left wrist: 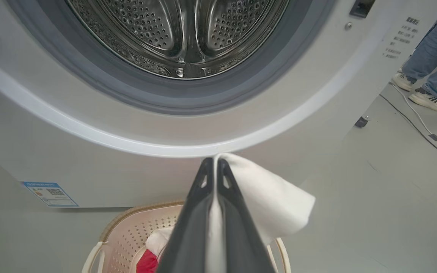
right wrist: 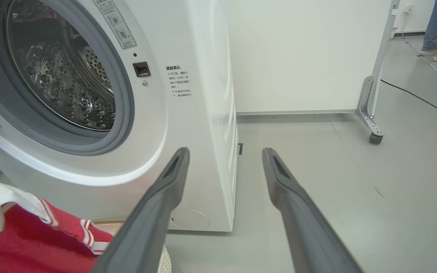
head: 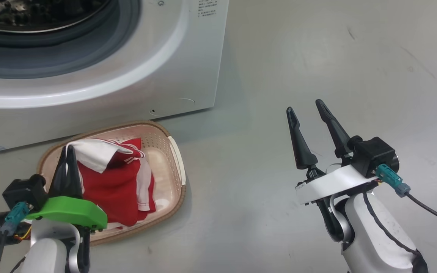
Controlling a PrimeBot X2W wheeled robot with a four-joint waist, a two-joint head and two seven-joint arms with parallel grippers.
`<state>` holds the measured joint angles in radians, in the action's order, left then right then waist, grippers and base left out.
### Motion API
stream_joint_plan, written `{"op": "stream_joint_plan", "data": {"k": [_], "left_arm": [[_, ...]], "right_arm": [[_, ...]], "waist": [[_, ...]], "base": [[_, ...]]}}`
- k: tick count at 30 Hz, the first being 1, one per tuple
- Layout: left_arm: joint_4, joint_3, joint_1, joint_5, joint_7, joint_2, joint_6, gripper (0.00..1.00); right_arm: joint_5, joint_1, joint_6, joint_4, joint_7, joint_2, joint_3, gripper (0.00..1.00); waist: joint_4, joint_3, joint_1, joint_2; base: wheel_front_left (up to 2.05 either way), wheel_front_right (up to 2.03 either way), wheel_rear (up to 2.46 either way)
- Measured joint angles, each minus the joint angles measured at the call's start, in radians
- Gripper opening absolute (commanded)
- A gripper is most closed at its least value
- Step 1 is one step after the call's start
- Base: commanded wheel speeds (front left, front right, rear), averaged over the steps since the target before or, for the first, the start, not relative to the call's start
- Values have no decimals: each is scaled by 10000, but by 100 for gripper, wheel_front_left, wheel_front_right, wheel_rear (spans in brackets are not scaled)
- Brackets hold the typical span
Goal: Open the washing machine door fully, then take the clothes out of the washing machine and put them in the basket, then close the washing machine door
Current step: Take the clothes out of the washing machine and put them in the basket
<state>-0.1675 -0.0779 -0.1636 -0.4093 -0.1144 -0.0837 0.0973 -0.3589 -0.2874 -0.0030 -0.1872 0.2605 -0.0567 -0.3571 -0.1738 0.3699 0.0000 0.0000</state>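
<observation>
White washing machine (head: 135, 72) stood with its drum mouth uncovered. Just in front of it on the floor (head: 279, 57) sat the cream basket (head: 176, 151), the red-and-white clothes (head: 116, 185) heaped inside. The left gripper (head: 68, 148), above the basket, pinched a white fold of them. The right gripper (head: 304, 106) hung spread, well apart.

**Status of Task Items: Machine, Basket, Clothes**

The washing machine (head: 139, 79) is a white front-loader. Its grey-ringed drum mouth (left wrist: 188, 100) stands uncovered, with the perforated steel drum (left wrist: 180, 34) visible inside. The basket (head: 176, 159), cream with a brown woven-look rim, sits on the floor (head: 279, 76) just before the machine's front. The clothes (head: 116, 185), red with white stripes, lie in the basket. One white panel (left wrist: 271, 201) is raised, pinched in the left gripper (head: 68, 148).
</observation>
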Motion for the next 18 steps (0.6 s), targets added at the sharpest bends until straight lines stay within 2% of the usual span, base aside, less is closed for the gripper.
{"op": "stream_joint_plan", "data": {"k": [11, 18], "left_arm": [[-1714, 109, -985, -29, -27, -31, -153, 0], [-2895, 219, -1710, -27, -17, -295, -161, 0]], "right_arm": [[2, -553, -98, 460, 0, 0, 2, 100], [-50, -790, -192, 773, 0, 2, -79, 100]], "waist": [[-408, 1121, 0, 0], [-657, 1903, 1, 0]], "base": [[0, 0, 0], [0, 0, 0]]}}
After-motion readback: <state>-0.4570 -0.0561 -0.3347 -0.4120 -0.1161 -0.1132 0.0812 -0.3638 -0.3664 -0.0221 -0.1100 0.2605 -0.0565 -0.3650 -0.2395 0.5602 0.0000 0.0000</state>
